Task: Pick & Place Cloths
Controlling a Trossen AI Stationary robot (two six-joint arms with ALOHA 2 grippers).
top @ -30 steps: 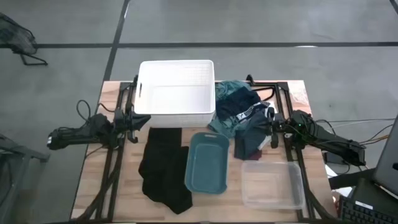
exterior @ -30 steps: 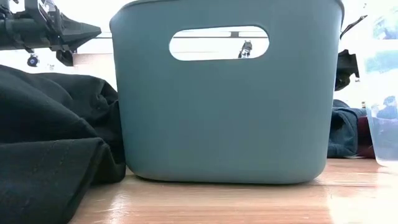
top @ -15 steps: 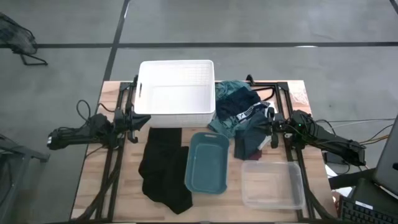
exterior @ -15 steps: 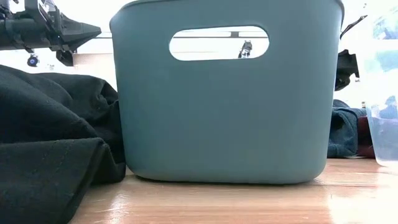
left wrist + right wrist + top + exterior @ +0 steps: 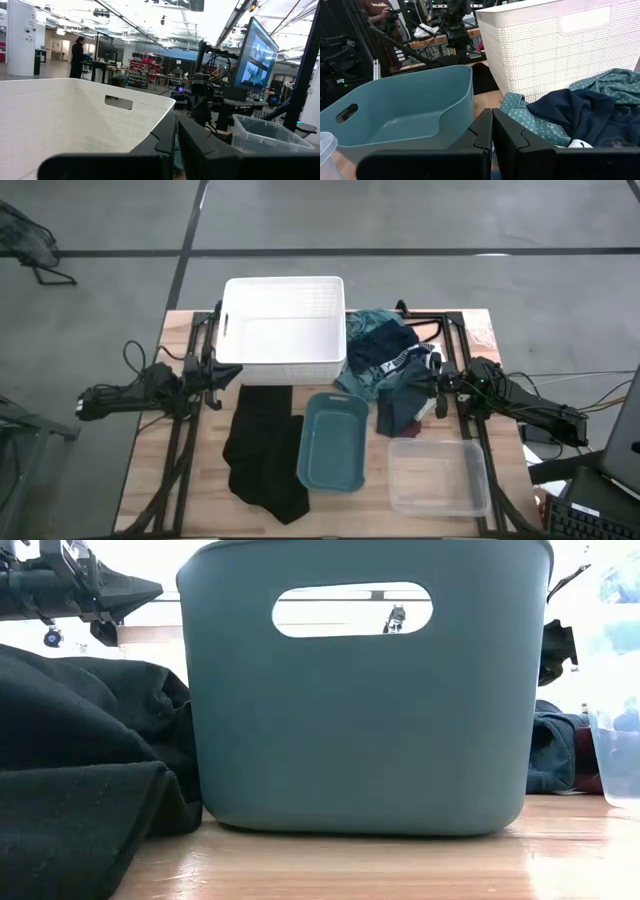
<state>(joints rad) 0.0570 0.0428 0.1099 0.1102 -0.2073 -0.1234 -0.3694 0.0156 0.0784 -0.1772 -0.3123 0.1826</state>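
A large black cloth (image 5: 265, 450) lies spread on the table between the white bin and the near edge; it also shows in the low view (image 5: 80, 770). To the right of the white bin, a teal cloth (image 5: 368, 378), a navy one with white lettering (image 5: 385, 345) and a maroon one (image 5: 400, 415) lie heaped together. A scrap of the small white cloth (image 5: 580, 144) peeks out beside the navy one (image 5: 580, 112). My left gripper (image 5: 225, 376) is shut and hangs in the air by the white bin's near left corner. My right gripper (image 5: 432, 393), also shut, hovers over the heap's right edge.
A white perforated bin (image 5: 285, 330) stands at the far middle of the table. A teal bin (image 5: 333, 440) stands at the near middle and a clear bin (image 5: 438, 475) at the near right. A thin black cable loops behind the heap. People stand in the room beyond.
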